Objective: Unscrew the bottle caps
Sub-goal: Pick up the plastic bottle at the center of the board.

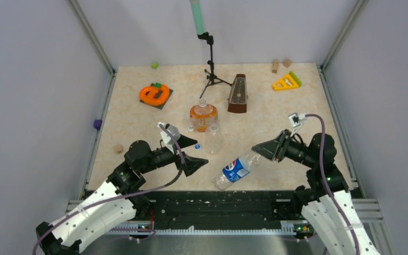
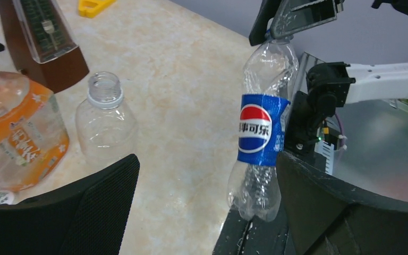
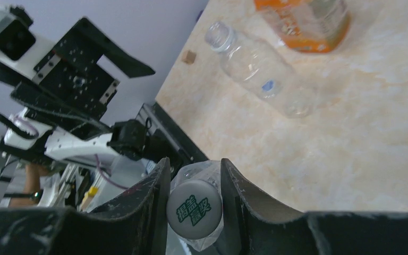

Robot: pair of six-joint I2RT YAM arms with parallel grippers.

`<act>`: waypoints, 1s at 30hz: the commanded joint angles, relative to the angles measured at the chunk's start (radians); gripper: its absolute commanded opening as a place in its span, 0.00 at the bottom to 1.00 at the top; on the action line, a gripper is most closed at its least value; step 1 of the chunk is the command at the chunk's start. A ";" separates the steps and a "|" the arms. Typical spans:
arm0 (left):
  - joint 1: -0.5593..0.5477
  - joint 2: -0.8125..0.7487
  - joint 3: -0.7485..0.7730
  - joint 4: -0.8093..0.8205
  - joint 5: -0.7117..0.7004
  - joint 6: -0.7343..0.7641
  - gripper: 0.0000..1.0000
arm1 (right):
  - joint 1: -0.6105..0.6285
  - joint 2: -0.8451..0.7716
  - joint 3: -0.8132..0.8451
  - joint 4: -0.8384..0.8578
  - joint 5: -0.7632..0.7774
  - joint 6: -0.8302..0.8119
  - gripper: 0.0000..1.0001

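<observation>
My right gripper [image 1: 256,149] is shut on the white bottle cap [image 3: 194,207], which bears green characters, at the top of the clear bottle with a blue label [image 1: 236,169]. That bottle hangs tilted over the table's front edge. Its lower half [image 2: 257,127] sits just beyond the wide-open jaws of my left gripper [image 2: 207,164], close to the right finger [image 2: 350,207]. The plain clear bottle [image 2: 103,122] stands with its mouth uncapped. Beside it stands the squat orange bottle [image 1: 203,117]. A loose blue cap [image 1: 197,146] lies on the table by the left gripper [image 1: 201,154].
A brown metronome [image 1: 237,94] and a small black tripod [image 1: 211,74] stand behind the bottles. An orange toy on a dark plate [image 1: 155,94] is at the back left, a yellow triangle [image 1: 286,82] at the back right. Small wooden blocks [image 1: 118,149] lie scattered.
</observation>
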 commanded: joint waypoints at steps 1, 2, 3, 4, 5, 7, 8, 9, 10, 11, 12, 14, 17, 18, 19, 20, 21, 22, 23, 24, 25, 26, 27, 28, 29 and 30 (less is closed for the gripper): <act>0.002 0.039 0.045 0.084 0.134 -0.026 0.99 | 0.148 -0.037 -0.078 0.201 0.074 0.135 0.06; 0.001 0.044 0.045 0.086 0.144 -0.027 0.99 | 0.188 -0.036 -0.091 0.228 0.098 0.142 0.06; 0.000 0.050 0.045 0.091 0.155 -0.024 0.99 | 0.232 -0.030 -0.098 0.254 0.121 0.146 0.06; -0.001 0.053 0.044 0.095 0.157 -0.024 0.99 | 0.271 -0.022 -0.103 0.269 0.144 0.145 0.05; -0.004 0.053 0.044 0.096 0.157 -0.026 0.99 | 0.313 -0.012 -0.107 0.306 0.164 0.142 0.06; -0.010 0.054 0.057 0.077 0.156 -0.025 0.99 | 0.385 0.015 -0.113 0.343 0.213 0.140 0.05; -0.013 0.055 0.066 0.054 0.156 -0.016 0.98 | 0.418 0.031 -0.115 0.360 0.249 0.139 0.05; -0.016 0.053 0.073 0.033 0.156 -0.007 0.98 | 0.450 0.048 -0.120 0.377 0.276 0.138 0.05; -0.019 0.047 0.077 0.018 0.153 0.002 0.98 | 0.486 0.063 -0.121 0.391 0.306 0.137 0.05; -0.021 0.041 0.076 0.005 0.152 0.006 0.99 | 0.517 0.080 -0.120 0.411 0.335 0.137 0.04; -0.020 0.034 0.074 -0.004 0.156 0.013 0.98 | 0.554 0.096 -0.119 0.429 0.359 0.134 0.04; -0.021 0.013 0.060 -0.016 0.154 0.025 0.98 | 0.626 0.135 -0.104 0.458 0.417 0.119 0.04; -0.021 -0.006 0.051 -0.029 0.130 0.058 0.98 | 0.714 0.198 -0.078 0.485 0.497 0.100 0.04; -0.021 -0.007 0.054 -0.030 0.117 0.071 0.98 | 0.728 0.220 -0.065 0.483 0.521 0.100 0.04; -0.021 -0.006 0.061 -0.030 0.109 0.082 0.98 | 0.738 0.244 -0.057 0.489 0.544 0.103 0.03; -0.021 -0.004 0.072 -0.052 0.107 0.092 0.98 | 0.743 0.258 -0.058 0.508 0.551 0.106 0.03; -0.021 0.000 0.079 -0.064 0.111 0.099 0.98 | 0.747 0.265 -0.063 0.530 0.546 0.110 0.02; -0.021 0.005 0.085 -0.070 0.115 0.104 0.98 | 0.747 0.268 -0.076 0.551 0.539 0.116 0.02; -0.021 0.009 0.090 -0.075 0.118 0.110 0.98 | 0.749 0.266 -0.088 0.573 0.534 0.124 0.02; -0.021 0.014 0.095 -0.087 0.124 0.115 0.98 | 0.749 0.258 -0.098 0.598 0.525 0.128 0.02; -0.021 0.018 0.104 -0.111 0.126 0.119 0.98 | 0.750 0.244 -0.107 0.616 0.519 0.128 0.02; -0.021 0.023 0.115 -0.132 0.128 0.119 0.98 | 0.748 0.227 -0.111 0.619 0.521 0.127 0.02; -0.021 0.025 0.127 -0.152 0.132 0.116 0.98 | 0.748 0.207 -0.112 0.605 0.528 0.122 0.02; -0.021 0.023 0.137 -0.169 0.131 0.114 0.97 | 0.749 0.183 -0.112 0.585 0.534 0.119 0.02; -0.021 0.017 0.143 -0.182 0.129 0.110 0.97 | 0.749 0.156 -0.114 0.560 0.542 0.111 0.02; -0.021 0.003 0.142 -0.186 0.124 0.107 0.97 | 0.749 0.131 -0.117 0.536 0.549 0.104 0.02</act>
